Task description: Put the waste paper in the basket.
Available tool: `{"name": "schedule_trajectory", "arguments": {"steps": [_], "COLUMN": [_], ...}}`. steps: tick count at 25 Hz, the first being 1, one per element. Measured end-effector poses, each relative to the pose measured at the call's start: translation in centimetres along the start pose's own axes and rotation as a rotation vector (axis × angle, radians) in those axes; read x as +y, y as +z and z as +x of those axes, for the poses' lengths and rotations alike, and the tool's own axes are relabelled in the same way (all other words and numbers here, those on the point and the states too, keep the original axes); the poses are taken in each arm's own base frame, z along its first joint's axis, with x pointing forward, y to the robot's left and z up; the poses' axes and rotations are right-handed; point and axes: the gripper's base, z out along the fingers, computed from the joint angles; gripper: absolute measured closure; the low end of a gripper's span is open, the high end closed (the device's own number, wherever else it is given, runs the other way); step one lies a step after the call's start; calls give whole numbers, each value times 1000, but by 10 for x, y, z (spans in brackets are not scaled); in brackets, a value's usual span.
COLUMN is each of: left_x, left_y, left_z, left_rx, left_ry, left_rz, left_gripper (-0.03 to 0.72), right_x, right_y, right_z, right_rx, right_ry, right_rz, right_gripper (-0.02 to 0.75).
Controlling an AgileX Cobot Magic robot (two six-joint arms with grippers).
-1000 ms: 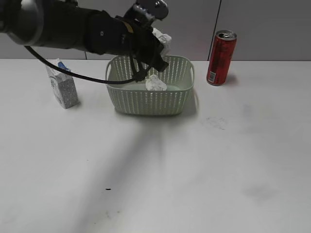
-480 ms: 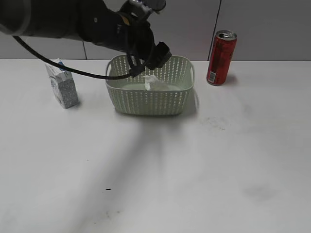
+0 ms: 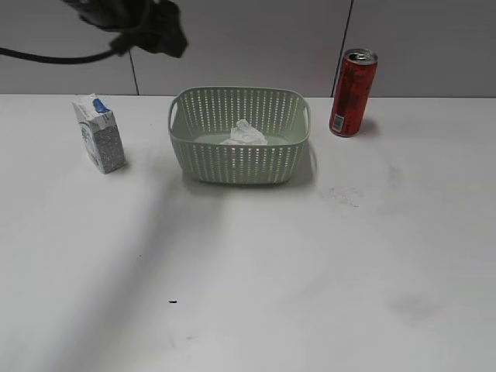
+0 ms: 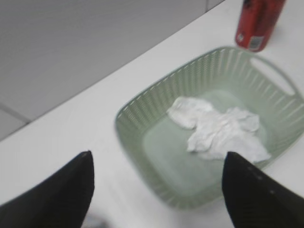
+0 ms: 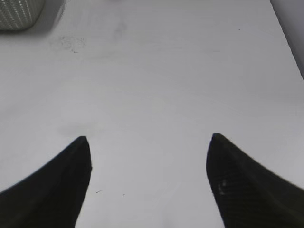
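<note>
The pale green basket [image 3: 239, 159] stands at the back middle of the white table. Crumpled white waste paper [image 3: 246, 134] lies inside it; the left wrist view shows the wads [image 4: 216, 128] bunched on the basket's floor inside its wall [image 4: 142, 156]. My left gripper [image 3: 159, 35] is high at the top left, above and left of the basket, open and empty [image 4: 156, 161]. My right gripper [image 5: 148, 142] is open and empty over bare table; it does not show in the exterior view.
A red drink can [image 3: 353, 91] stands right of the basket. A white-and-blue patterned pack [image 3: 99, 133] stands upright to its left. A corner of the basket [image 5: 19, 14] shows at the top left of the right wrist view.
My left gripper held a paper wad over the basket, let it go into the basket, then rose and pulled back to the upper left. More paper now lies in the basket.
</note>
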Motion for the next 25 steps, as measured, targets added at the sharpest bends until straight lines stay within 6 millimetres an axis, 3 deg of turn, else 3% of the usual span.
{"name": "schedule_trajectory", "arguments": {"steps": [5,8,11,14,18,25], "left_x": [66,90,102,100,83,43], "left_y": [-45,-71,-90,-107,-136,-190], "left_z": [19,38,52,53,61,106], "left_rx": [200,320,434,433,404,411], "left_ry": [-253,-339,-372,-379,-373,-335], "left_rz": [-89,-124,-145,-158,-165,-228], "left_gripper": [78,92,98,98,98,98], "right_x": [0,0,0,0,1,2], "right_y": [0,0,0,0,0,0], "right_z": [0,0,0,0,0,0], "right_rx": [0,0,0,0,0,-2], "right_ry": [0,0,0,0,4,18], "right_rz": [0,0,0,0,-6,-24], "right_gripper": [166,166,166,166,166,167]}}
